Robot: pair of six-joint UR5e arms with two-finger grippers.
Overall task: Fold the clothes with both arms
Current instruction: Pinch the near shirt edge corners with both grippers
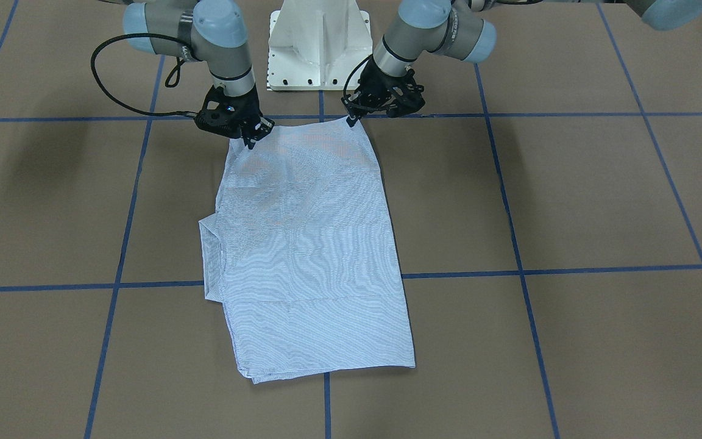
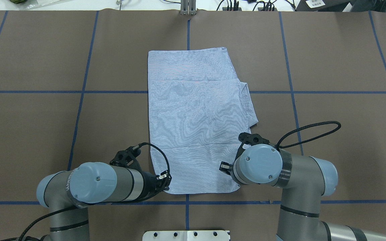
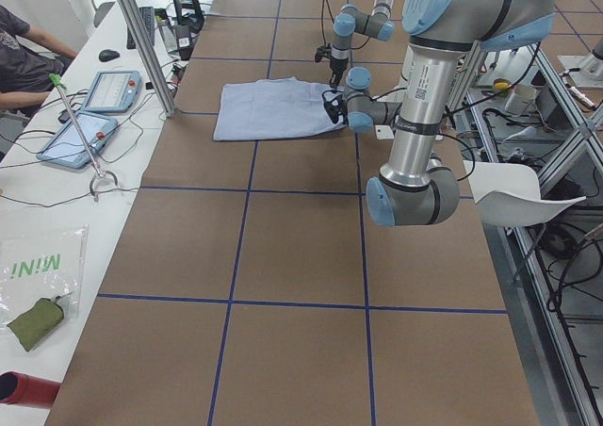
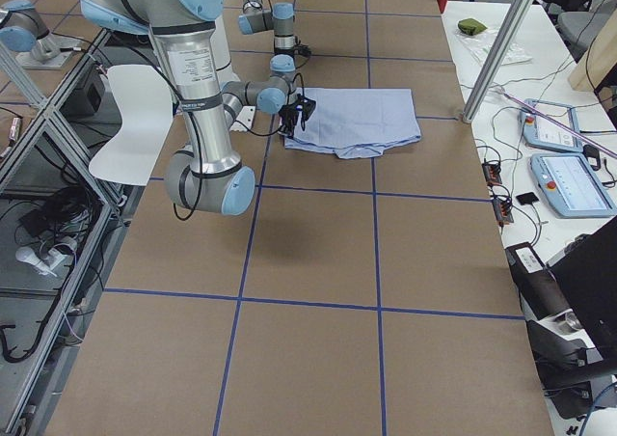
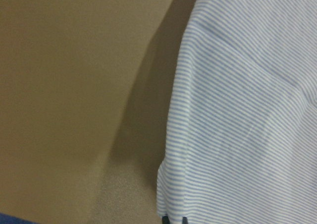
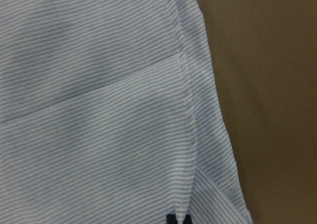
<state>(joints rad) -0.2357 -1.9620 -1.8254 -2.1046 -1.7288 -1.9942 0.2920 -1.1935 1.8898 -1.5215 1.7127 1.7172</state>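
The clothes are one light blue, finely striped shirt (image 1: 308, 244) (image 2: 193, 117), lying flat on the brown table and folded into a long rectangle, with a folded sleeve edge sticking out on one side. Both arms reach down to the shirt's two corners nearest the robot base. My left gripper (image 1: 351, 120) (image 2: 165, 180) pinches one corner, and my right gripper (image 1: 250, 141) (image 2: 226, 166) pinches the other. In each wrist view, striped cloth (image 5: 237, 125) (image 6: 99, 135) fills part of the frame, and dark fingertips close together meet it at the bottom edge.
The white pedestal base (image 1: 319, 49) stands just behind the two grippers. Blue tape lines (image 1: 509, 271) grid the brown table. A side bench with tablets (image 3: 80, 134) and a seated person (image 3: 19, 40) runs along the far edge.
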